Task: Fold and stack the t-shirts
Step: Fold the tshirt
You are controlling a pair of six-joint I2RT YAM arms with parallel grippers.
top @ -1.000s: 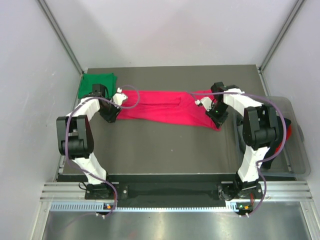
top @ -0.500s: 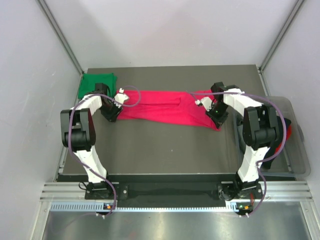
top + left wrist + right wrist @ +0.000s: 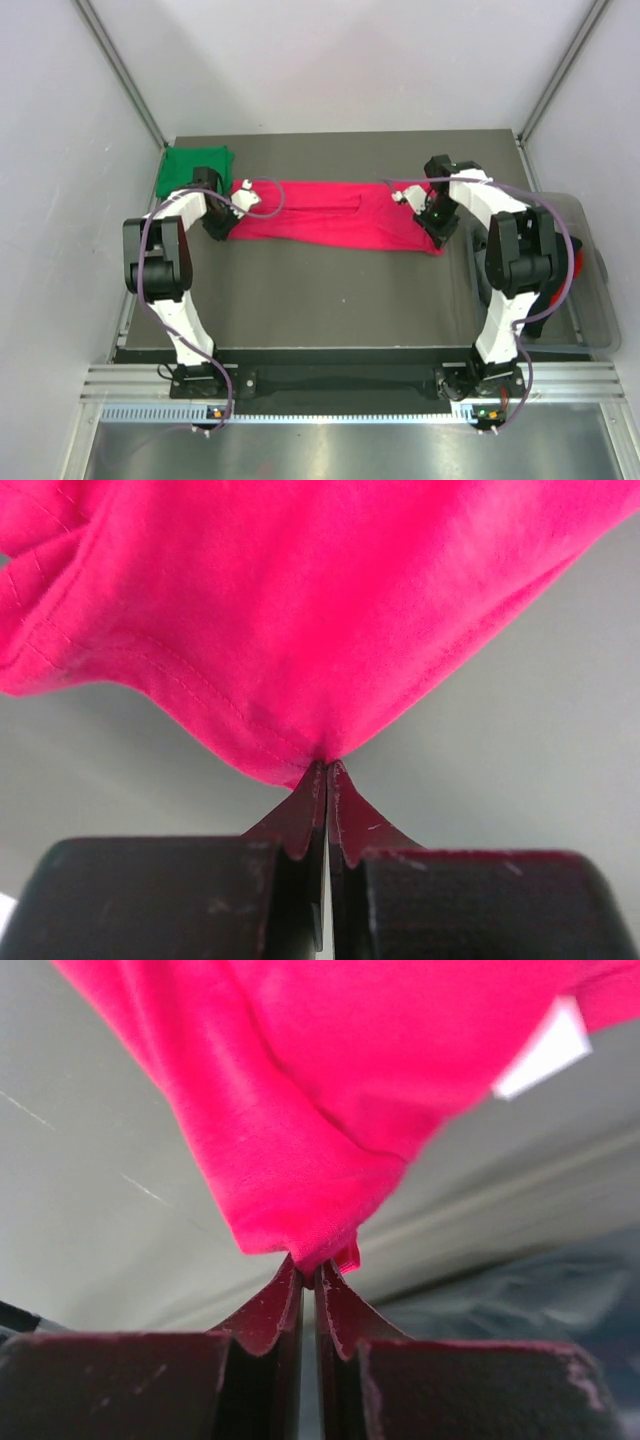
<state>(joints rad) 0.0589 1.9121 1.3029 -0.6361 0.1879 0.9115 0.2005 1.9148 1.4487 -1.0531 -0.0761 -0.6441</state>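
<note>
- Top view: pink shirt (image 3: 330, 215) lies stretched across the table (image 3: 330, 300), green shirt (image 3: 193, 168) at the far-left corner; left gripper (image 3: 220, 226) and right gripper (image 3: 437, 222) sit at the pink shirt's opposite ends
- Left wrist: jaws pinch the cloth's very edge, spread a moment earlier; so thin a bite may slip on lifting
- Right wrist: jaws pinch a corner near the white label (image 3: 545, 1050)

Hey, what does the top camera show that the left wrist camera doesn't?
Only the top view: the green t-shirt at the far left corner, the right pincer at the pink t-shirt's right end, a clear bin beside the table. Only the left wrist: the left pincer shut on a pinch of cloth, hem stitching visible. Both: the pink t-shirt and the grey table.
</note>
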